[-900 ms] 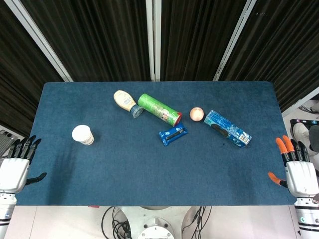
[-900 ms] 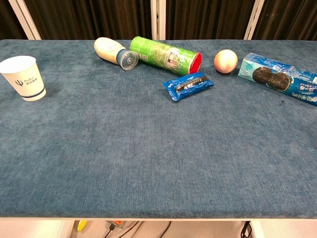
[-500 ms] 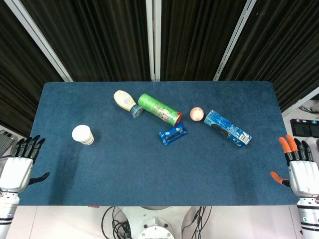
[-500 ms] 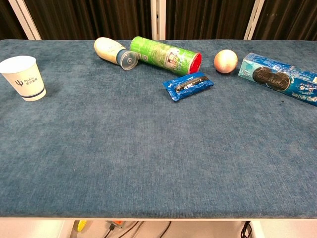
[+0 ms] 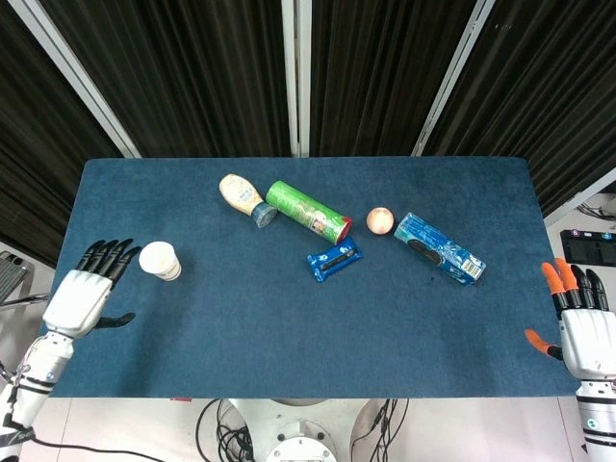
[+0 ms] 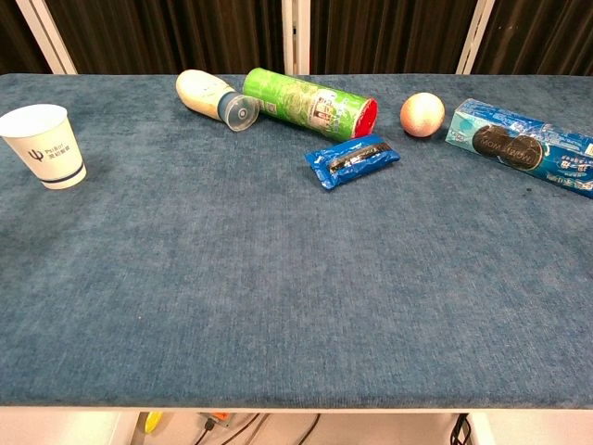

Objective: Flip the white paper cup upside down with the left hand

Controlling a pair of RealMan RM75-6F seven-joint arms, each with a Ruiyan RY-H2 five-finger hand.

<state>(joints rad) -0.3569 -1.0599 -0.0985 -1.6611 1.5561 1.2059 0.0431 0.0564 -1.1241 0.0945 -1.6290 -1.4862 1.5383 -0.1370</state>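
Two robot hands show in the head view only. Left robot hand (image 5: pixel 82 296) sits over the left edge of the blue worktop (image 5: pixel 241 327), fingers spread apart, holding nothing, fingertips just beside the cup (image 5: pixel 160 261) but not touching it. Right robot hand (image 5: pixel 581 332) hangs off the worktop's right near corner, orange-tipped fingers apart, empty. Cup stands upright, mouth up, at the left side of the worktop, well apart from the other things. Far middle: a cream bottle (image 5: pixel 244 199) lies on its side, cap touching or just beside a green can (image 5: pixel 308 212), also lying down. Near the can's red end lies a small blue packet (image 5: pixel 335 260). Right of the can sits a pink ball (image 5: pixel 380 221), then a blue cookie pack (image 5: pixel 439 247) lying flat at an angle.
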